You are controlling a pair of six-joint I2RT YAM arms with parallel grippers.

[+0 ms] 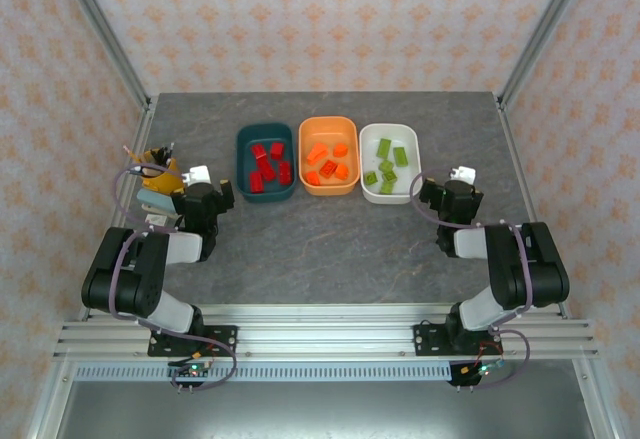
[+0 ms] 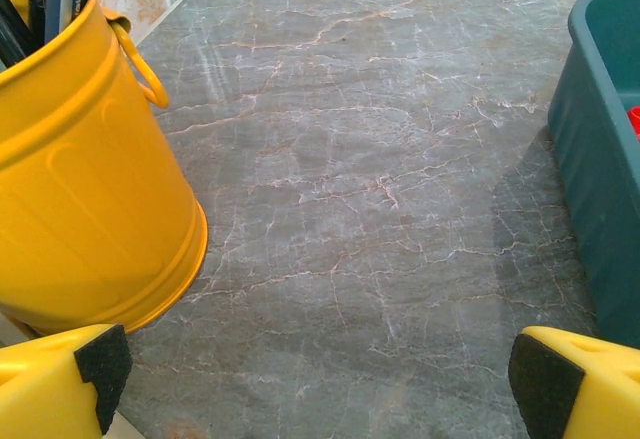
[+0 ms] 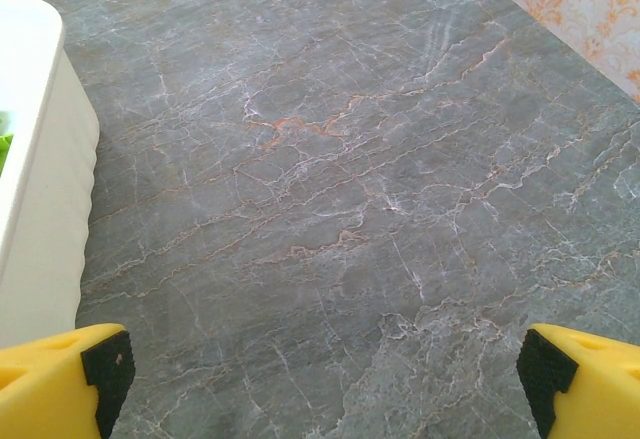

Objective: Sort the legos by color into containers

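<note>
Red legos (image 1: 266, 167) lie in the teal tub (image 1: 243, 147), orange legos (image 1: 328, 162) in the orange tub (image 1: 328, 122), green legos (image 1: 386, 166) in the white tub (image 1: 391, 128), lined across the frame's upper middle on the desk (image 1: 330, 249), while the left fingers (image 2: 98, 364) and right fingers (image 3: 545, 374) flank them, spread wide, empty.

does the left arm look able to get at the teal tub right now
Probably yes. The left gripper stands open over the table, with the teal tub just to its right; the yellow cup sits on the other side, out of the way.

Bright, even overhead light, soft faint shadows — all views sharp, colours vivid
</note>
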